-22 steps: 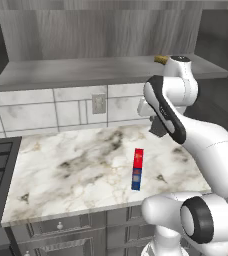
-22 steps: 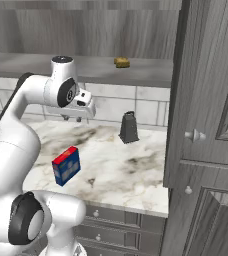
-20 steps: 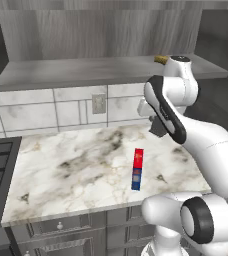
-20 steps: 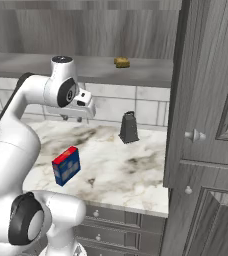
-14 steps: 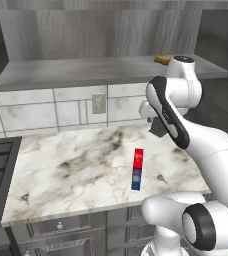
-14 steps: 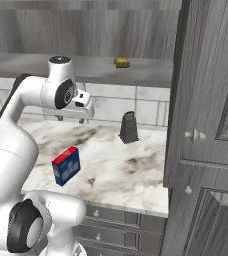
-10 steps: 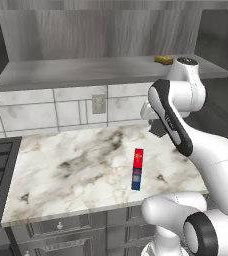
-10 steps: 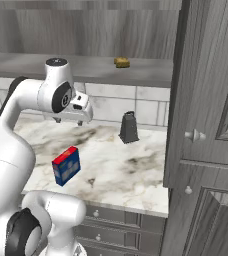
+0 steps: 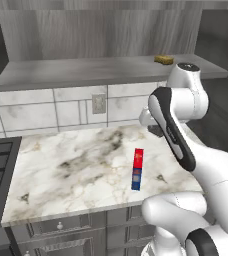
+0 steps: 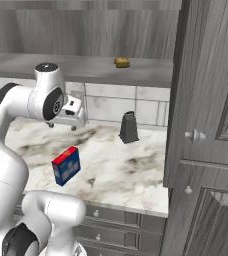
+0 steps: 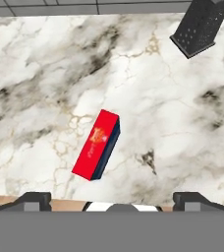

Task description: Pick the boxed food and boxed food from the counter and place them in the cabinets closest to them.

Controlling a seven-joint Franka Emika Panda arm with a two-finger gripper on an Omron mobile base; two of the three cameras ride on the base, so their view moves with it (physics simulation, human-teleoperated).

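Hanging above the near part of the counter, the gripper points straight down, and its two dark tips sit far apart at the bottom corners of the hand view, so the jaws stand wide and hold nothing. The red boxed food stands upright on the marble, below the claw and toward the near edge of the slab; in the right base view the carton is no nearer the robot than the hand is, in the left base view it is left of the arm and near the front edge. Seen from above, its red top is a slim rectangle whose long axis runs on a slant across the hand view, from lower left to upper right, so it is not square to the line between the fingertips. I judge the next move calls for a shift away from the near edge, a wrist turn so the jaws close across the thin sides, then a descent. A dark grater stands far right, well apart. A small yellow-brown item rests on the grey shelf above.
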